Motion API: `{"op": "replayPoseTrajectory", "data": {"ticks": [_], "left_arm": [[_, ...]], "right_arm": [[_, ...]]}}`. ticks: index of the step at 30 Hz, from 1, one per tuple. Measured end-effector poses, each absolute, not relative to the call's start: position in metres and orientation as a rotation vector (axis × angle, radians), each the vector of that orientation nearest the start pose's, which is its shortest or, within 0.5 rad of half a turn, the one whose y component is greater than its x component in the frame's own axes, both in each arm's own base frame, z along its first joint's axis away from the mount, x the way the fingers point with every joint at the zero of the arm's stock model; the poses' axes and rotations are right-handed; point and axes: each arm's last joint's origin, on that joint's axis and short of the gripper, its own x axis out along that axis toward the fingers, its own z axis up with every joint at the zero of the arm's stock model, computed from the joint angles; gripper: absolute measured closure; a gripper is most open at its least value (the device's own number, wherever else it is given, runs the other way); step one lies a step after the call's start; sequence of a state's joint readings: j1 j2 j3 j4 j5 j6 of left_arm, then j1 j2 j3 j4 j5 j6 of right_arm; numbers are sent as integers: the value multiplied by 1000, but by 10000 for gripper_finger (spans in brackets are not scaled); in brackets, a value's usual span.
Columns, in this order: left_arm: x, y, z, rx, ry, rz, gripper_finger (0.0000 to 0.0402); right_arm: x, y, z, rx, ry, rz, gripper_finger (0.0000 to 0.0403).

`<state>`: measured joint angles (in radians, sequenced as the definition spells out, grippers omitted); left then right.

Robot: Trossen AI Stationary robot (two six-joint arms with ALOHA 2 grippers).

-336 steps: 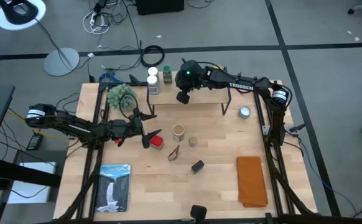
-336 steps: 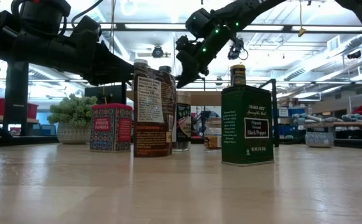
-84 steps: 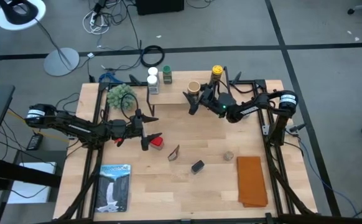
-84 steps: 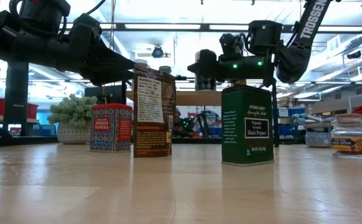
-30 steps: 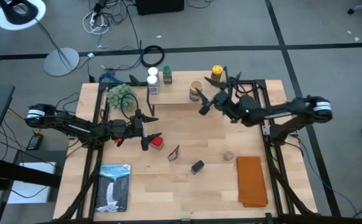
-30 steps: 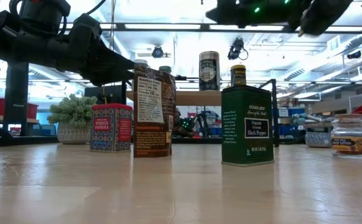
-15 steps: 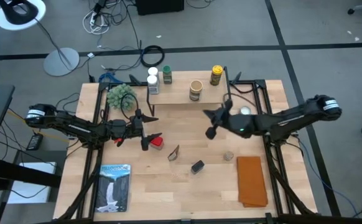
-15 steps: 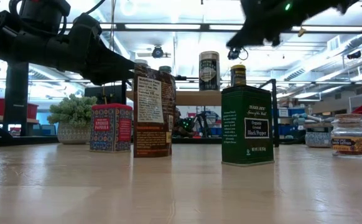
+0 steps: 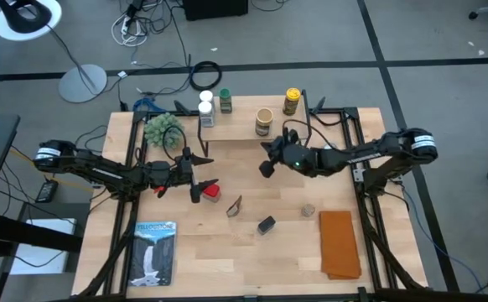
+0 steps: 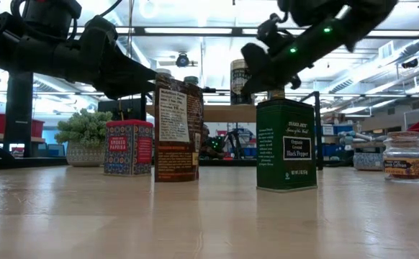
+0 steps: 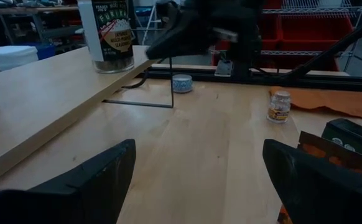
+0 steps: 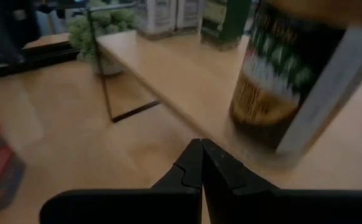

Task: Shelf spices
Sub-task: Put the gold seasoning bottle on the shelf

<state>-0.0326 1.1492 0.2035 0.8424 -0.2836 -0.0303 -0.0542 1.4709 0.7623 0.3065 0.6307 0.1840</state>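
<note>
The shelf (image 9: 252, 127) stands at the table's far edge. It carries white-capped jars (image 9: 205, 110), a green-capped jar (image 9: 225, 103), the tan canister (image 9: 263, 121) and a yellow-capped jar (image 9: 292, 101). On the table stand the red tin (image 9: 212, 191), the brown packet (image 9: 235, 205), the black box (image 9: 266, 225) and a small jar (image 9: 308, 210). My right gripper (image 9: 265, 166) hovers in front of the shelf, shut (image 12: 201, 163), with the canister (image 12: 274, 81) close ahead. My left gripper (image 9: 200, 174) waits open (image 11: 196, 180) beside the red tin.
A fuzzy green plant (image 9: 162, 130) sits left of the shelf. An orange cloth (image 9: 338, 243) lies near the right edge and a book (image 9: 154, 252) at the near left. A small silver tin (image 11: 182, 83) sits just past the shelf's right end. Bare wood lies mid-table.
My right gripper has drawn back from the canister on the shelf toward the near edge, dropped lower over the table's middle, then swung to the left and slightly back toward the shelf. The canister stays upright on the shelf. The left arm has kept still.
</note>
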Motion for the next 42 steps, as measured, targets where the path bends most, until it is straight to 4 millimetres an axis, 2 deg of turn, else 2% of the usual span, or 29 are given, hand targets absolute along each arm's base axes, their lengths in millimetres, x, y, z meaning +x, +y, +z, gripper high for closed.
{"op": "replayPoseTrajectory", "data": {"ticks": [7, 22, 26, 30, 37, 42], "left_arm": [[199, 2, 171, -14, 99, 252, 44], [199, 2, 171, -13, 101, 252, 44], [199, 2, 170, -12, 104, 252, 44], [199, 2, 170, -11, 106, 252, 44], [199, 2, 170, -9, 106, 252, 44], [199, 2, 171, -10, 101, 252, 44]], "right_arm": [[317, -56, 221, 25, 417, -772, 402], [307, -93, 221, 15, 482, -849, 403], [303, -91, 221, -2, 532, -839, 403], [296, -81, 227, -76, 598, -800, 403], [274, -48, 259, -210, 602, -713, 403], [263, -44, 271, -351, 633, -658, 403]]}}
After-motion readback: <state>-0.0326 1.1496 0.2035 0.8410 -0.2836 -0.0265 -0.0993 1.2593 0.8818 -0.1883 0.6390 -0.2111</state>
